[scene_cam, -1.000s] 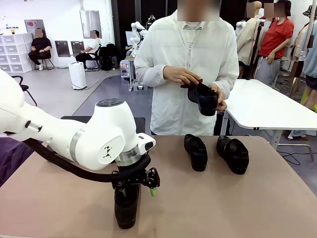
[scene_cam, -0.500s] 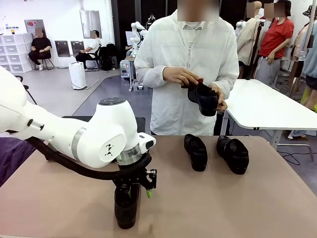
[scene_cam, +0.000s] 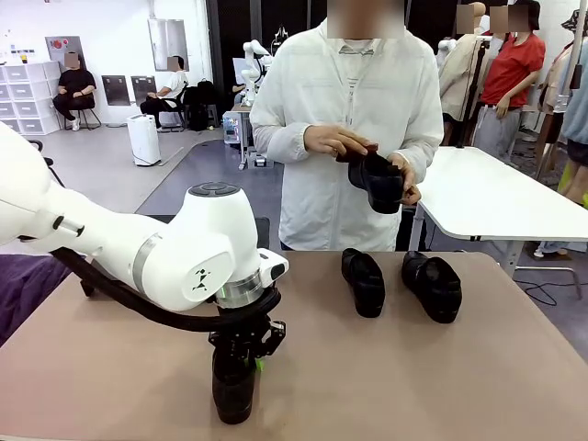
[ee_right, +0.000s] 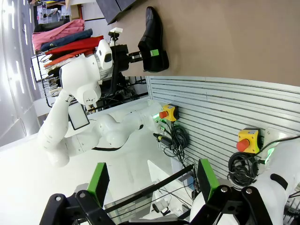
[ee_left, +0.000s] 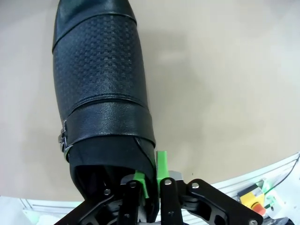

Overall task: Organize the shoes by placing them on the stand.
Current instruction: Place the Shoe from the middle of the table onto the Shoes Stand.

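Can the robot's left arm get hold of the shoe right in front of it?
Probably yes: the left gripper is already closed on the heel rim of the shoe, one pad inside and one outside, and nothing is in the way.

White arm [scene_cam: 138,243], black cable [scene_cam: 138,308], green-padded left gripper [ee_left: 151,172]

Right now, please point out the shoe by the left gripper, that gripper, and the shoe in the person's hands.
near shoe [ee_left: 101,84]: left wrist view, textured upper.
left gripper [ee_left: 151,176]: left wrist view, between the green pads.
person's shoe [scene_cam: 380,184]: front view, its middle.
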Robot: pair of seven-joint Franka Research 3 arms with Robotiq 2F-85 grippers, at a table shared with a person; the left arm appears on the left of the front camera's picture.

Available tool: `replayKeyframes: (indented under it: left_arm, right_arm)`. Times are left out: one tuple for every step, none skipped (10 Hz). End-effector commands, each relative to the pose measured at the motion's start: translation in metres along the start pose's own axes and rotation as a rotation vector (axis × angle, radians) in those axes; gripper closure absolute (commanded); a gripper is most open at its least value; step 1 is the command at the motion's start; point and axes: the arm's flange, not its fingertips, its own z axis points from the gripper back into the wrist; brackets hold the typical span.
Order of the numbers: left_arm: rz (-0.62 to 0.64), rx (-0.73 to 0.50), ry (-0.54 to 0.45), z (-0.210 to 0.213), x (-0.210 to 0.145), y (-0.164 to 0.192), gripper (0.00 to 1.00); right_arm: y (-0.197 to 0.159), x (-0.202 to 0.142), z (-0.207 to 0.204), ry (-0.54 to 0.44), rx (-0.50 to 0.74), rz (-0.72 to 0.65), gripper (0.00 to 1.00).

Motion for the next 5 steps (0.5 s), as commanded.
replayKeyframes:
  left_arm:
    - [0.017, 0.036, -0.007, 0.004, 0.002, -0.005, 1.0]
    - [0.019, 0.034, -0.009, 0.006, 0.0, -0.003, 1.0]
    - [0.014, 0.037, -0.02, 0.013, -0.003, -0.001, 1.0]
    - [0.005, 0.049, -0.042, 0.025, -0.009, 0.002, 1.0]
    - [-0.03, 0.092, -0.062, 0.047, -0.02, 0.009, 1.0]
  right_arm:
    - [-0.002, -0.002, 0.003, 0.008, -0.007, 0.018, 0.0]
    - [-0.002, -0.002, 0.003, 0.008, -0.007, 0.018, 0.0]
    - [-0.002, -0.002, 0.003, 0.008, -0.007, 0.018, 0.0]
    - [-0.002, -0.002, 0.003, 0.008, -0.007, 0.018, 0.0]
    - [-0.002, -0.002, 0.003, 0.008, -0.007, 0.018, 0.0]
